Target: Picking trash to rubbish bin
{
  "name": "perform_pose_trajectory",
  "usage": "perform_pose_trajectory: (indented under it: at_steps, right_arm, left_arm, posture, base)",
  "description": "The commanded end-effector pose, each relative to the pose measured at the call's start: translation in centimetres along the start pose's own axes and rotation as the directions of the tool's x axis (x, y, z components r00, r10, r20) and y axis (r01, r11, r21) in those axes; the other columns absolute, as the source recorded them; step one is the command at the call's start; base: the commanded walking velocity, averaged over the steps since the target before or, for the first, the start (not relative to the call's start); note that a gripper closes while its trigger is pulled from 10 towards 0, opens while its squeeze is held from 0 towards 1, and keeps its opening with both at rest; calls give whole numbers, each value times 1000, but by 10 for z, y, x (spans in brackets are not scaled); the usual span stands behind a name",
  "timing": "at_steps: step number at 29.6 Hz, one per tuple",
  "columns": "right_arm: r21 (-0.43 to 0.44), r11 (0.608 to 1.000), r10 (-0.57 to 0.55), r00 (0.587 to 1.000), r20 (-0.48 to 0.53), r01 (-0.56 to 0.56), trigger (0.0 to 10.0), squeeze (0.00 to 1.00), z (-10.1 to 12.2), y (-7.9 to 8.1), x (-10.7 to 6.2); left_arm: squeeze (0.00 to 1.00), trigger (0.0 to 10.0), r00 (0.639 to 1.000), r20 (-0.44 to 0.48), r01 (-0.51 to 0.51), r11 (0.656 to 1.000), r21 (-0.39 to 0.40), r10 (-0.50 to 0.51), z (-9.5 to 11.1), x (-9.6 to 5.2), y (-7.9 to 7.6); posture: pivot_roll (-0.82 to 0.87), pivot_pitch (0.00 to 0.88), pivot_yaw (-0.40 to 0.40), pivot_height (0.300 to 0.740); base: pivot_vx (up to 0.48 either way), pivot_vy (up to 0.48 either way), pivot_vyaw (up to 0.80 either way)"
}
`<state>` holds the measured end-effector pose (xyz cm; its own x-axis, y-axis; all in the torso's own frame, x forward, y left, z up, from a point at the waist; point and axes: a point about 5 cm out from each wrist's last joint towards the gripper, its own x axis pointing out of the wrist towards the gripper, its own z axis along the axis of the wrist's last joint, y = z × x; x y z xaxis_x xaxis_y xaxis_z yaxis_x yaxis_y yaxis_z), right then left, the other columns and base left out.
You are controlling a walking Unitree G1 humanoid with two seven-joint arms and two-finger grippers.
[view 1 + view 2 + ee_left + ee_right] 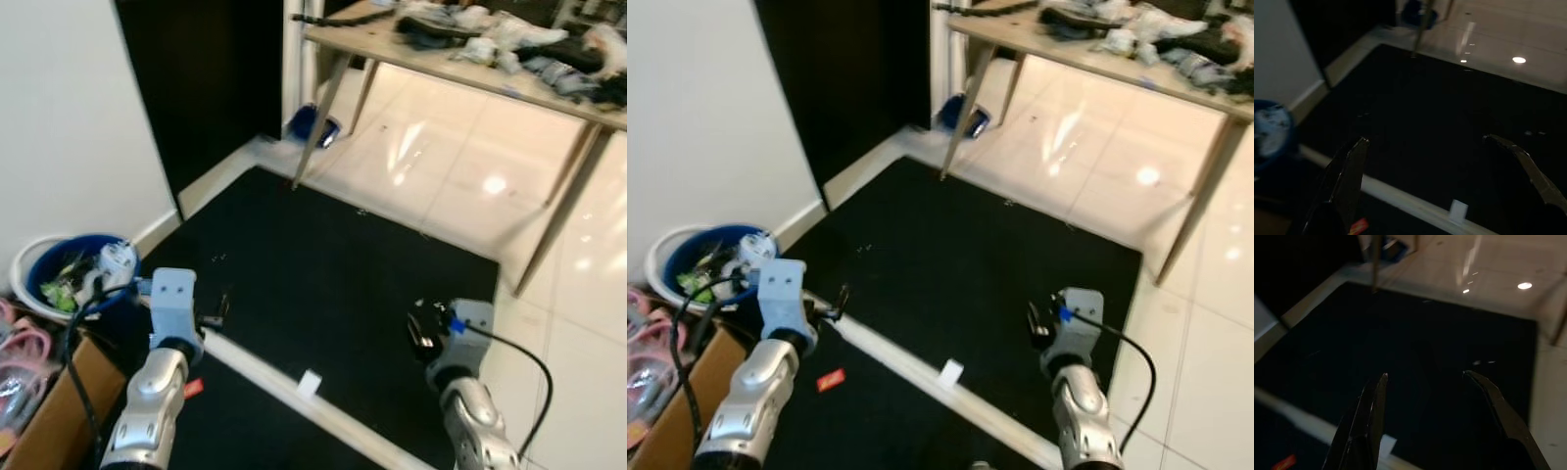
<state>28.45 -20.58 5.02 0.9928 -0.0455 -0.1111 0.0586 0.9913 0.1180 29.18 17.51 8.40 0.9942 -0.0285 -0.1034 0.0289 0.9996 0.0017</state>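
A blue rubbish bin (pixel 59 266) inside a white basin stands by the wall at the left, with scraps in it. On the black mat (pixel 333 255) a small white paper scrap (pixel 310 384) rests against a white strip (pixel 265 374). A red wrapper (pixel 831 380) lies on the near side of that strip. My left gripper (pixel 1425 140) hangs open above the mat near the bin, holding nothing. My right gripper (pixel 1425 375) is also open and holds nothing, over the mat's right part. Both wrist views show the paper scrap (pixel 1458 209) below the fingers.
A wooden table (pixel 460 67) piled with clutter stands at the back on glossy tiles. A blue and white object (pixel 313 125) lies behind its left leg. A cardboard box (pixel 54 411) and pink items sit at my near left.
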Motion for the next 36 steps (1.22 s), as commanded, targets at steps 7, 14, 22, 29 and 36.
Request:
perform_pose_trajectory:
  at_steps: [7, 14, 22, 29, 36]
  right_arm:
    - [25, 1000, 17, 999, -32, -17, 10000, 0, -11, 4, -7]
    - [31, 999, 21, 1000, -18, -20, 10000, 0, -6, 6, -5]
    - [38, 999, 21, 1000, -17, -21, 10000, 0, -5, 6, -3]
    - [29, 999, 43, 999, -14, -43, 10000, 0, -3, 9, -1]
    - [27, 998, 58, 998, -8, -58, 10000, 0, -1, 10, 1]
  left_arm:
    - [0, 10000, 1000, 10, 14, 999, -31, -14, -1, -4, 0]
    - [0, 10000, 995, 91, 41, 997, -63, -35, 12, -4, -4]
    - [0, 10000, 994, 100, 44, 998, -54, -39, 13, -4, -5]
    - [0, 10000, 993, 109, 40, 998, -56, -34, 11, -6, -4]
    - [0, 10000, 993, 106, 48, 997, -59, -41, 9, -8, -7]
  posture:
    - [27, 135, 6, 740]
    - [24, 134, 6, 740]
    - [25, 137, 7, 740]
    - [20, 125, -5, 740]
    - [20, 116, -12, 740]
  base:
    - [0, 0, -630]
    - [0, 0, 0]
    - [0, 0, 0]
    - [305, 0, 0]
    - [312, 0, 0]
